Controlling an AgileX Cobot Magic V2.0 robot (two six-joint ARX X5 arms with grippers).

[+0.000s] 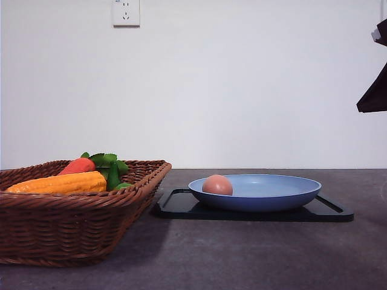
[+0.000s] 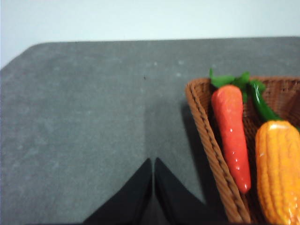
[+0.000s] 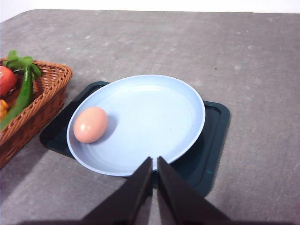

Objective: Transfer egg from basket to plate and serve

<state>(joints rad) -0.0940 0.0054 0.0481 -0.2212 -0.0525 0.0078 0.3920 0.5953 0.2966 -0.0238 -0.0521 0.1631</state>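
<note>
Egg [image 3: 90,124] is lying in the plate [image 3: 159,117] near its basket-side rim, plate sitting on tray [image 3: 213,140] beside basket [image 1: 72,223]; left gripper [image 2: 153,164] and right gripper [image 3: 154,161] are hanging narrow, tips nearly touching, empty.

1 egg [image 1: 217,185], 1 plate [image 1: 284,196], 1 tray [image 1: 181,205], 1 basket [image 1: 72,229], 1 carrot [image 1: 77,165], 1 corn cob [image 1: 60,183], 1 wall socket [image 1: 126,12].

Egg [image 1: 217,185] on plate [image 1: 284,196], right of basket [image 1: 72,232].
</note>
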